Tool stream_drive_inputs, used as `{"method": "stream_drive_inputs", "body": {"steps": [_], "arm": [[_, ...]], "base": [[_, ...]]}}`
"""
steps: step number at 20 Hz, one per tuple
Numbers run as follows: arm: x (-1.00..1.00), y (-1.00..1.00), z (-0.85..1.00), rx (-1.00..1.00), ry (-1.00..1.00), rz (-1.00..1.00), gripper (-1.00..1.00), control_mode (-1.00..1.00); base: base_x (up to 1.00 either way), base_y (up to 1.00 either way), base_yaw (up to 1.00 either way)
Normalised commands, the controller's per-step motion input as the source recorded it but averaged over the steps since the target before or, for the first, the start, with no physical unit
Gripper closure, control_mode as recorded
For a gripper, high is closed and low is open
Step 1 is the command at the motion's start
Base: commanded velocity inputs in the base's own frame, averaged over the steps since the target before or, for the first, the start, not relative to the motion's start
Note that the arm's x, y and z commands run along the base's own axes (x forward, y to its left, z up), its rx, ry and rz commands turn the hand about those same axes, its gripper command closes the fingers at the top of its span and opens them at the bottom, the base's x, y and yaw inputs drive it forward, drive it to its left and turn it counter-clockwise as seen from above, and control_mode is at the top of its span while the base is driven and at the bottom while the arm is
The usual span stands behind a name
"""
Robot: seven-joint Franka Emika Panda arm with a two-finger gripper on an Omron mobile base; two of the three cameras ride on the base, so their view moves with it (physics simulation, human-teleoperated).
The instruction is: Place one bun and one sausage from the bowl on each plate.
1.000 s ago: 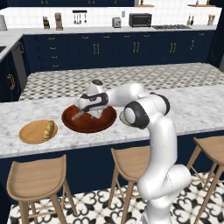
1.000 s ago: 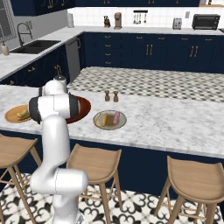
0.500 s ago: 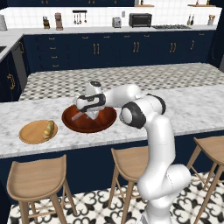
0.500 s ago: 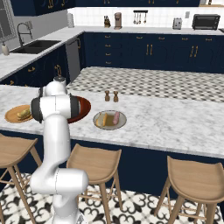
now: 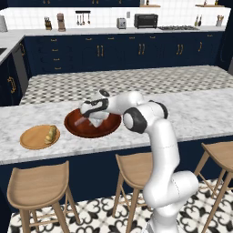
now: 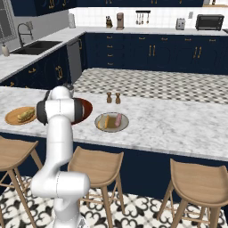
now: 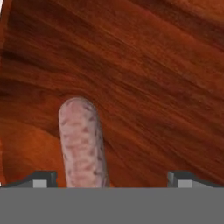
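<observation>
The dark reddish-brown bowl (image 5: pixel 107 129) sits on the marble island, and my gripper (image 5: pixel 93 119) reaches down into it. The hand view looks at the bowl's glossy inside (image 7: pixel 144 78), where one pinkish sausage (image 7: pixel 82 144) lies between my wide-apart fingertips (image 7: pixel 41 179), closer to the left one. The gripper (image 7: pixel 113 180) is open and holds nothing. Left of the bowl, the light-wood plate (image 5: pixel 28 139) carries a bun (image 5: pixel 51 134). The grey-rimmed plate (image 6: pixel 101 116) holds a bun (image 6: pixel 105 122) and a sausage (image 6: pixel 118 120) side by side.
Salt and pepper shakers (image 6: pixel 112 97) stand behind the grey-rimmed plate. Wooden stools (image 5: pixel 38 184) line the island's near side. My own arm (image 6: pixel 60 111) hides most of the bowl in the right base view.
The hand has dropped lower into the bowl and shifted slightly left, toward the sausage. Plates and their food have not moved.
</observation>
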Motion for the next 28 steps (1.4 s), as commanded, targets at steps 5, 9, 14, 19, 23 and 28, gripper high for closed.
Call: {"method": "stream_drive_inputs", "body": {"steps": [5, 9, 14, 19, 23, 28], "arm": [[0.27, 0.01, -0.01, 0.0, 0.0, -0.01, -1.0, -1.0], [0.01, 0.0, -0.12, 0.0, 0.0, 0.0, -1.0, -1.0], [0.0, 0.0, -0.31, 0.0, 0.0, 0.0, -1.0, -1.0], [0.0, 0.09, -0.36, 0.0, 0.01, 0.0, -1.0, -1.0], [0.0, 0.3, -0.17, 0.0, 0.01, 0.0, -1.0, -1.0], [-0.04, 0.46, -0.15, 0.0, 0.01, 0.04, -1.0, -1.0]], "base": [[0.0, 0.0, 0.0], [0.0, 0.0, 0.0], [0.0, 0.0, 0.0], [0.0, 0.0, 0.0], [0.0, 0.0, 0.0], [0.0, 0.0, 0.0]]}}
